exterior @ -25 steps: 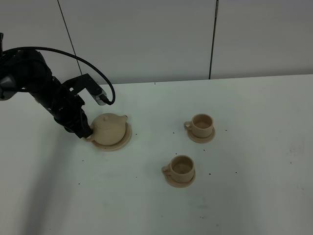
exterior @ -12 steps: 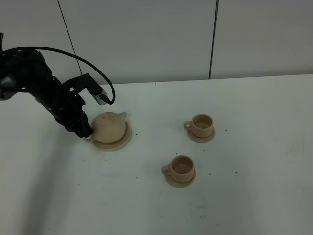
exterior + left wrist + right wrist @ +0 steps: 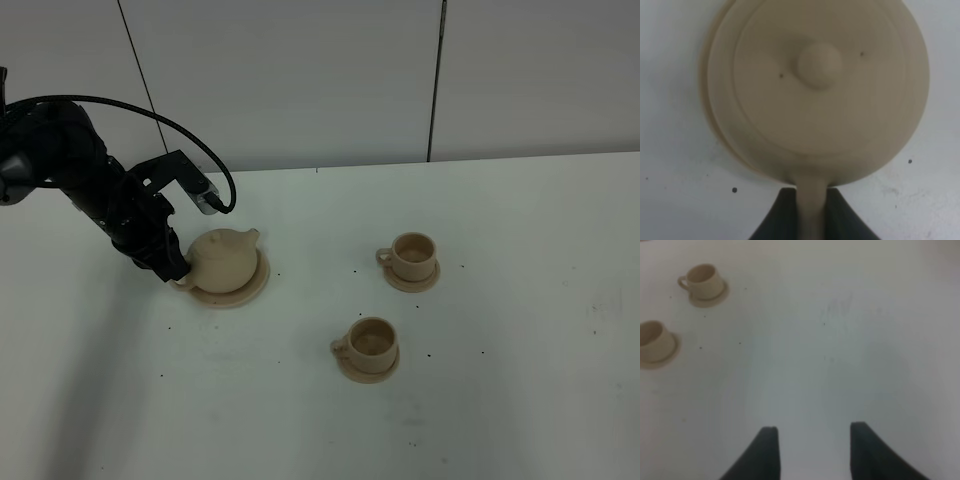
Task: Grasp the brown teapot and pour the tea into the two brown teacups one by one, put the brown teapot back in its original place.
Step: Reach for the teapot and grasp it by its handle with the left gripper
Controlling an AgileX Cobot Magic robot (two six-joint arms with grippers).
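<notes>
The brown teapot (image 3: pixel 222 258) sits on its wide saucer (image 3: pixel 257 283), the original place, at the table's left. My left gripper (image 3: pixel 180 272) is shut on the teapot's loop handle from the left side. In the left wrist view the teapot lid (image 3: pixel 820 85) fills the frame, and the handle (image 3: pixel 812 205) is pinched between the left gripper's (image 3: pixel 812 217) dark fingers (image 3: pixel 782 220). The two brown teacups stand on their small saucers, one further back (image 3: pixel 413 255) and one nearer the front (image 3: pixel 371 342). The right wrist view shows both cups (image 3: pixel 704 281) (image 3: pixel 652 340) far from my open, empty right gripper (image 3: pixel 812 450).
A black cable (image 3: pixel 190 140) loops over the left arm above the teapot. Small dark specks dot the white table (image 3: pixel 520 330). A white panelled wall (image 3: pixel 300 80) rises behind the table's back edge.
The left gripper's jaws have closed onto the teapot handle. The teapot has shifted only slightly on its saucer. The cups have not moved.
</notes>
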